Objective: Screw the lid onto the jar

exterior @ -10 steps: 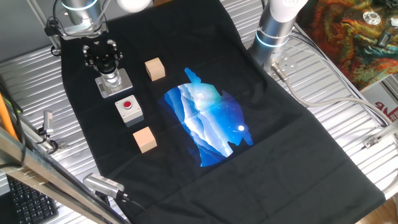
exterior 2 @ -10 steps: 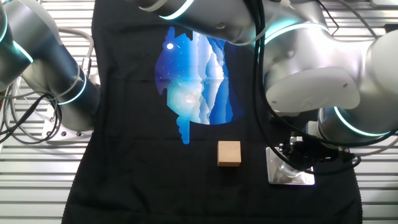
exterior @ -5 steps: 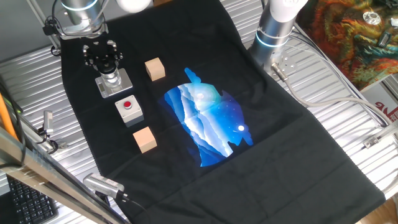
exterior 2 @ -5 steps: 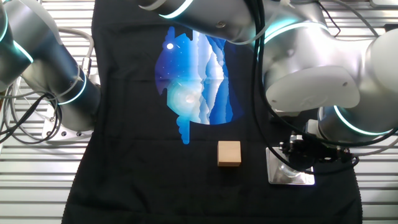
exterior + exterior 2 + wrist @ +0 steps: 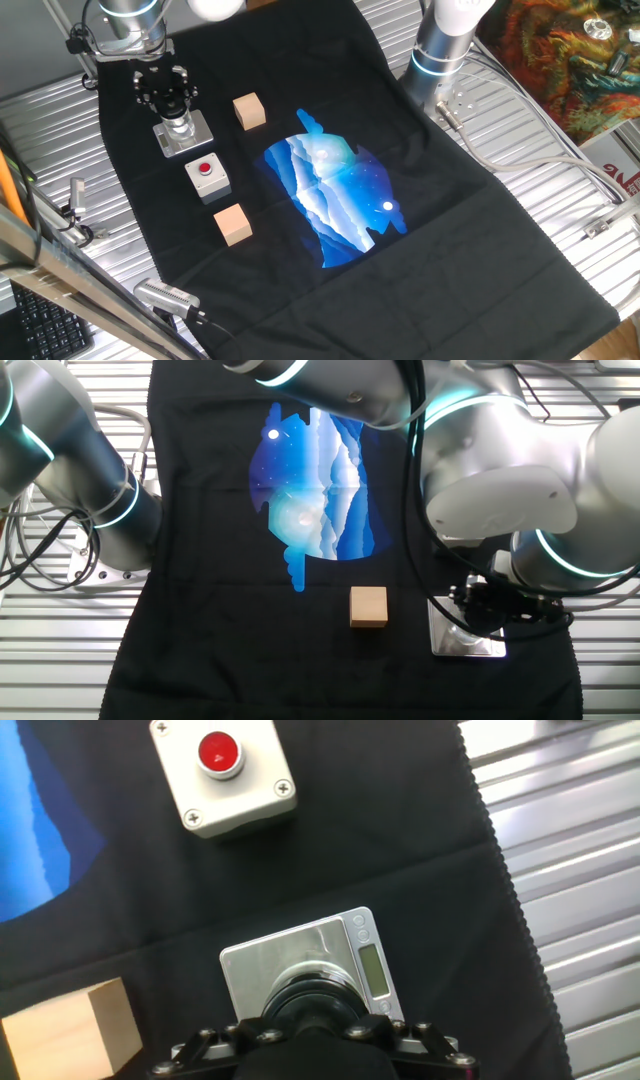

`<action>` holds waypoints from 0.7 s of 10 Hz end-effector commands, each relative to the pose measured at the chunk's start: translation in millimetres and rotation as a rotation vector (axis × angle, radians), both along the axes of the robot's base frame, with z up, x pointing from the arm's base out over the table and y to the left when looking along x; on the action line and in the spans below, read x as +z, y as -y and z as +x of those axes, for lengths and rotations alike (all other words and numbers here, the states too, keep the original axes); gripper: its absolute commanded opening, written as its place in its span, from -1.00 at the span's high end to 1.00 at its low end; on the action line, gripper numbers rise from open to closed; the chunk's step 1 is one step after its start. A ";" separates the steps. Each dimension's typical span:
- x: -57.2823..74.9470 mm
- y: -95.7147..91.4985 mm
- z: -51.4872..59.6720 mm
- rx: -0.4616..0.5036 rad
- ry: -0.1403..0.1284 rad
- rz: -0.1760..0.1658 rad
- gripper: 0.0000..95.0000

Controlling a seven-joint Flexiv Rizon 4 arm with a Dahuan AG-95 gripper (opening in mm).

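Note:
The jar (image 5: 178, 124) is a small pale cylinder standing on a silver digital scale at the far left of the black cloth. My gripper (image 5: 166, 92) hangs straight down over it. In the hand view the round black lid (image 5: 315, 1003) sits on top of the jar, directly under my gripper (image 5: 315, 1042), with the scale showing around it. The jaws look closed around the lid; the fingertips are mostly hidden by the hand. The other fixed view shows the gripper (image 5: 492, 605) over the scale (image 5: 465, 647).
A grey box with a red button (image 5: 208, 177) stands beside the scale, also in the hand view (image 5: 222, 772). One wooden cube (image 5: 249, 111) lies to the right, another (image 5: 232, 223) nearer the front. The cloth edge and ribbed metal table (image 5: 560, 870) are close by.
The hand has turned very slightly in place over the jar. Nothing else has moved.

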State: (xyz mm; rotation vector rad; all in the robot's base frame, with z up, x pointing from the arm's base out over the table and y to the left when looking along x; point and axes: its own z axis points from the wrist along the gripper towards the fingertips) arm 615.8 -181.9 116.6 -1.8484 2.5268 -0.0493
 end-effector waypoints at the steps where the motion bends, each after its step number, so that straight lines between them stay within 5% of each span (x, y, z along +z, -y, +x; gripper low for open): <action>1: 0.2 0.0 0.1 -0.031 0.000 0.002 1.00; 7: 0.2 0.0 0.1 -0.096 0.003 0.007 1.00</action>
